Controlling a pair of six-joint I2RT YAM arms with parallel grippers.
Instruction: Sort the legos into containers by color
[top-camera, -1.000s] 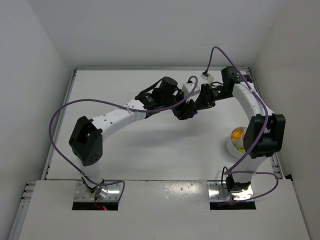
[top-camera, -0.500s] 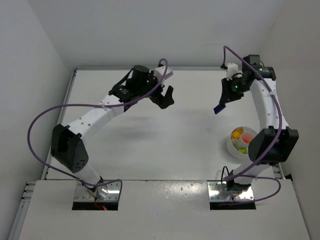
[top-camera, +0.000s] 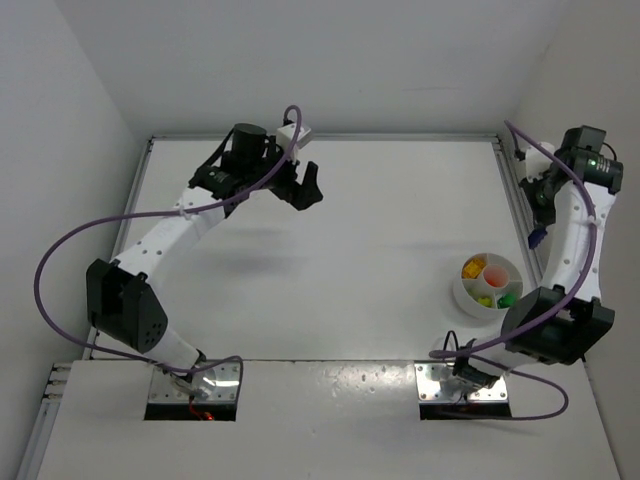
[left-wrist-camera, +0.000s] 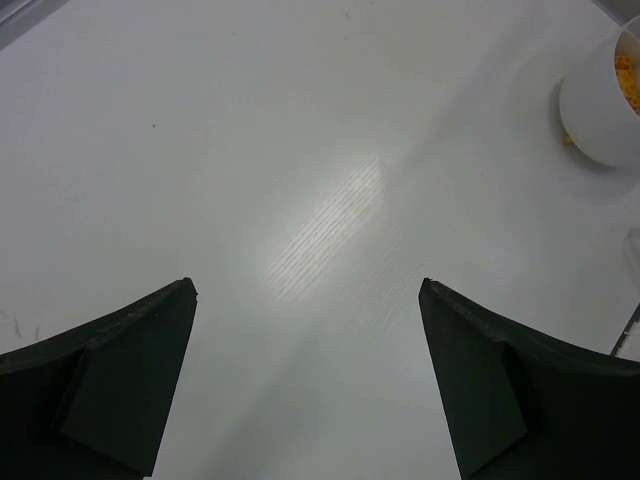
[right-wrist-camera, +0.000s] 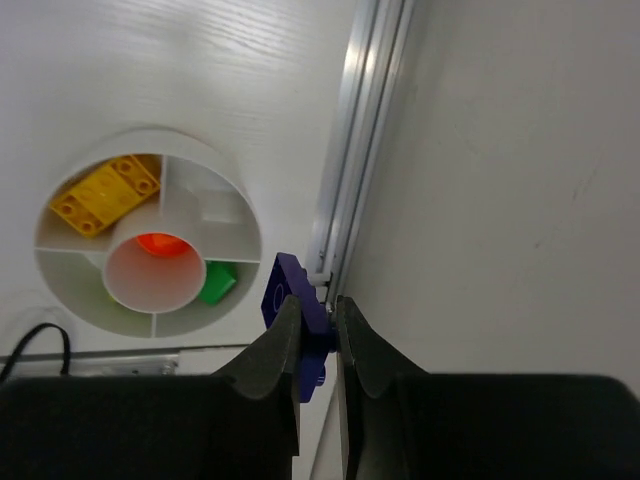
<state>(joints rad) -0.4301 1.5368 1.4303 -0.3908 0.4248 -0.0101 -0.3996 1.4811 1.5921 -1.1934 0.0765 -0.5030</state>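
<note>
My right gripper is shut on a dark blue lego, held in the air beside the right wall, just past the round white dish. From above, that gripper and the blue lego hang over the table's right rail, beyond the dish. The dish's containers hold a yellow lego, a green one and a red-orange one in the centre cup. My left gripper is open at the back left, with only bare table between its fingers.
An aluminium rail runs along the table's right edge against the wall. The dish shows in the far corner of the left wrist view. Purple cables loop off both arms.
The two grippers met at the back centre a second ago. The left one has opened and drawn back to the left. The right one has swung right with the blue lego.
</note>
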